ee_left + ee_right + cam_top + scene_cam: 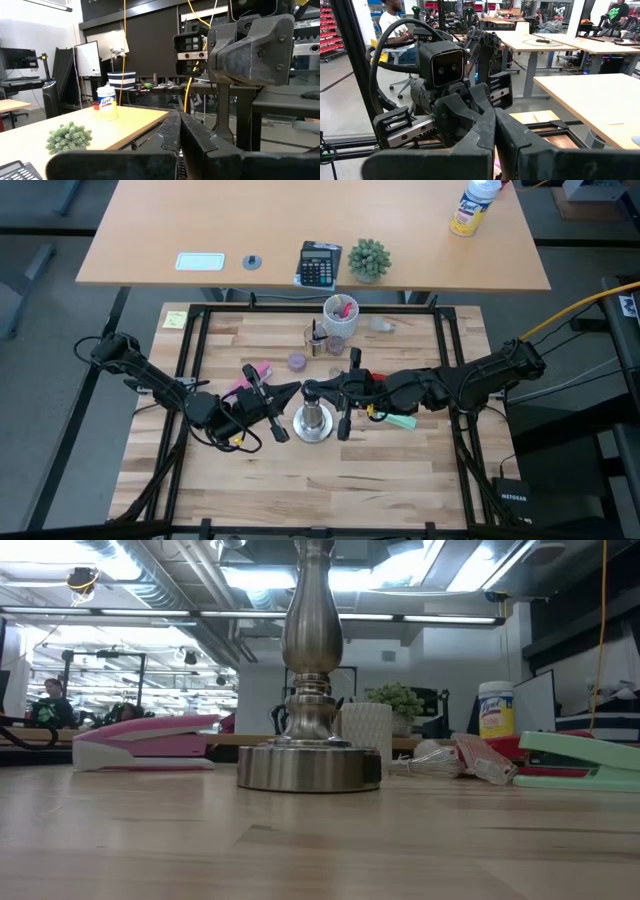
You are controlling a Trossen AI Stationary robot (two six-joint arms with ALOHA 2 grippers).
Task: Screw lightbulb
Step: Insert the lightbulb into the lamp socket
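Note:
The silver metal stand [313, 422] [312, 690] stands upright on its round base at the table's middle. A small pale round thing, the lightbulb [380, 325] [428, 750] as far as I can tell, lies on the table at the far side, right of the white cup [340, 315]. My left gripper [297, 390] [177, 132] comes from the left and my right gripper [318, 388] [493, 127] from the right. Both are shut and hold nothing. They hang high, tip facing tip, just beyond the stand's top.
A pink stapler [250, 375] [140, 740] lies left of the stand and a green stapler [395, 420] [580, 760] right of it. A small purple cap [297, 361] sits behind the stand. Bare wood lies toward the near edge.

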